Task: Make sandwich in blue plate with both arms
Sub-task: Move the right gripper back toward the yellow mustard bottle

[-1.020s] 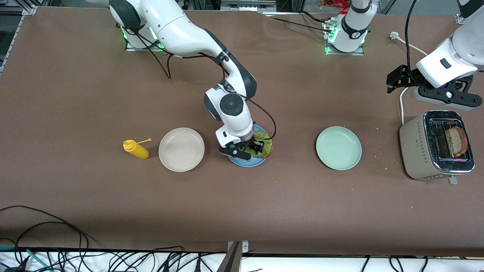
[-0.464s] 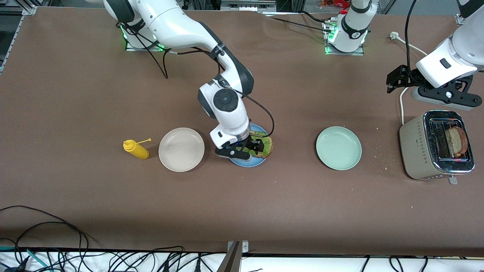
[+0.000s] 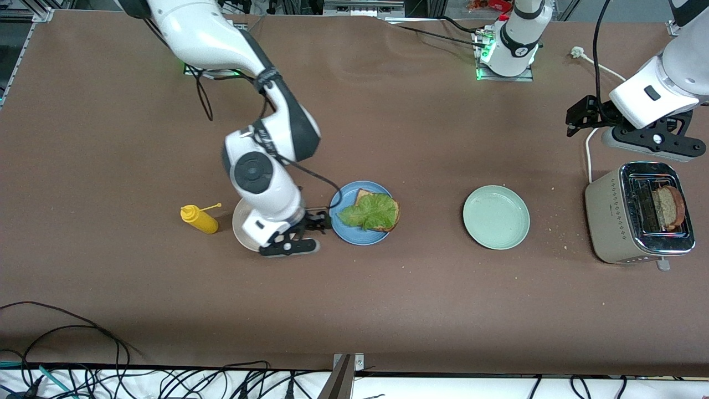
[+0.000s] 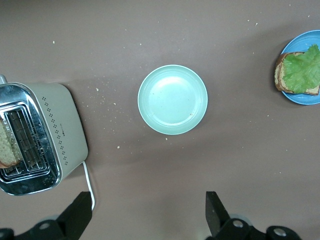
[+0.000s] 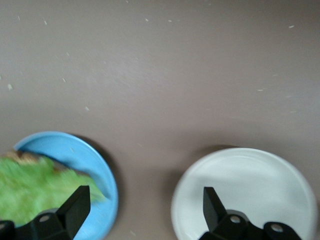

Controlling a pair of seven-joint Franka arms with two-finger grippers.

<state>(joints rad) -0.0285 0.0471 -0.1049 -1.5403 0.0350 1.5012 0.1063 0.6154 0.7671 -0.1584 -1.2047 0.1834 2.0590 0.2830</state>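
The blue plate holds one bread slice with the green lettuce leaf lying on top of it. My right gripper is open and empty, raised well above the table between the blue plate and the beige plate. The right wrist view shows the blue plate, the lettuce and my right gripper. The second bread slice stands in the toaster. My left gripper waits open and empty in the air beside the toaster; it also shows in the left wrist view.
A yellow squeeze bottle lies on its side beside the beige plate toward the right arm's end. A pale green plate lies between the blue plate and the toaster. A white cord runs to the toaster. Crumbs lie around the toaster.
My right gripper has let go of the lettuce on the bread and moved off the blue plate toward the beige plate. The left arm has not moved.
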